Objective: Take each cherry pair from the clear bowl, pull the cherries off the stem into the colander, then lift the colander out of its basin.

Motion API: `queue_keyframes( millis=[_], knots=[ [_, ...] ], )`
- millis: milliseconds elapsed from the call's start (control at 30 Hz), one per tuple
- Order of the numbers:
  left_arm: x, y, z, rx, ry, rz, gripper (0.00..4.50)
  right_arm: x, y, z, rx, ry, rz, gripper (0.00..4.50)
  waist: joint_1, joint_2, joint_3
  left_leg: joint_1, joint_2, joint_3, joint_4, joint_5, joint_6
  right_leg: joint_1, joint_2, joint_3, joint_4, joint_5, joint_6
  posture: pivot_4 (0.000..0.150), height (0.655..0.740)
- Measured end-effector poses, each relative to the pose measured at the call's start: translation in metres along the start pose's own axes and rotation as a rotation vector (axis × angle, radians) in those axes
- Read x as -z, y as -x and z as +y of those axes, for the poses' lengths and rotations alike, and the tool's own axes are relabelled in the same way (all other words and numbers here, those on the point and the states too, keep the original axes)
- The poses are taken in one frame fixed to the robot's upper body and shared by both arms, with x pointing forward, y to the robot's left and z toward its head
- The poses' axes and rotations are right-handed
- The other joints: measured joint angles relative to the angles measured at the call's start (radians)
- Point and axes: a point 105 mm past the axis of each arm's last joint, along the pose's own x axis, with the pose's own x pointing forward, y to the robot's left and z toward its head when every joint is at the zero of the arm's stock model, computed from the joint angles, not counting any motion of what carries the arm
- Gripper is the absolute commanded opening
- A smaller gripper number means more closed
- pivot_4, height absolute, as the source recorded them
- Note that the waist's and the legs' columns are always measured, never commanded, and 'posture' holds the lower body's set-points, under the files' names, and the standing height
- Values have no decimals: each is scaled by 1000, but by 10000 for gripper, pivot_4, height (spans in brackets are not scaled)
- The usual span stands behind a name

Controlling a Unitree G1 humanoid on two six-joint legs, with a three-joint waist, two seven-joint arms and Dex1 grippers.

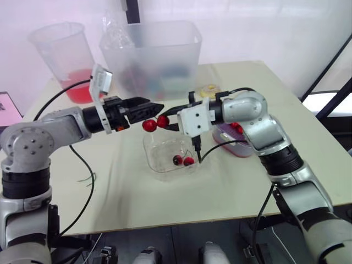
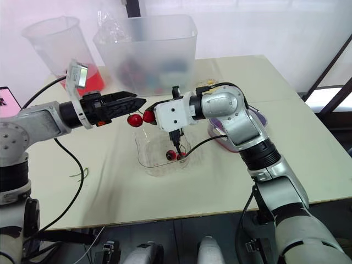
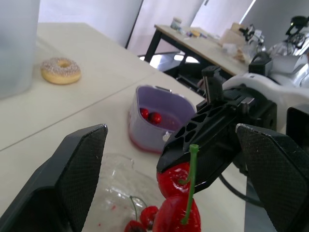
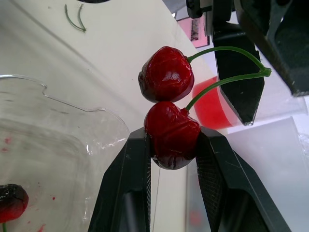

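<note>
- The cherry pair (image 1: 155, 124) is being held above the clear bowl (image 1: 149, 157), which is resting on the tabletop (image 1: 137, 203).
- One cherry is being clamped between the closed jaws of the right gripper (image 4: 172, 137).
- The stem's tip is being bracketed by the left gripper (image 1: 158, 108), its jaws parted.
- Two cherries are being held in the colander (image 3: 145, 133) nearby.

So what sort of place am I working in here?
Probably a lab or workshop rather than a kitchen: a plain worktable, a cluttered equipment bench behind it, and white sheeting as backdrop.
</note>
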Motion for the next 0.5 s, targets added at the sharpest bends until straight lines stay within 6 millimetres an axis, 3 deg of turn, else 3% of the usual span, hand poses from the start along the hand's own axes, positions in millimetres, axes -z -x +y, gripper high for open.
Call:
queue_keyframes(
  millis=[100,500],
  knots=[
    [2,-2,-1,3,-6,24,17055,1,1,1,-8,2,5,11709,0,0,0,0,0,0,0,0,0,0,0,0,0,0,0,1500,7400],
    [2,-4,-1,4,-26,36,17055,1,2,3,-26,11,10,11709,0,0,0,0,0,0,0,0,0,0,0,0,0,0,0,1500,7400]
  ],
)
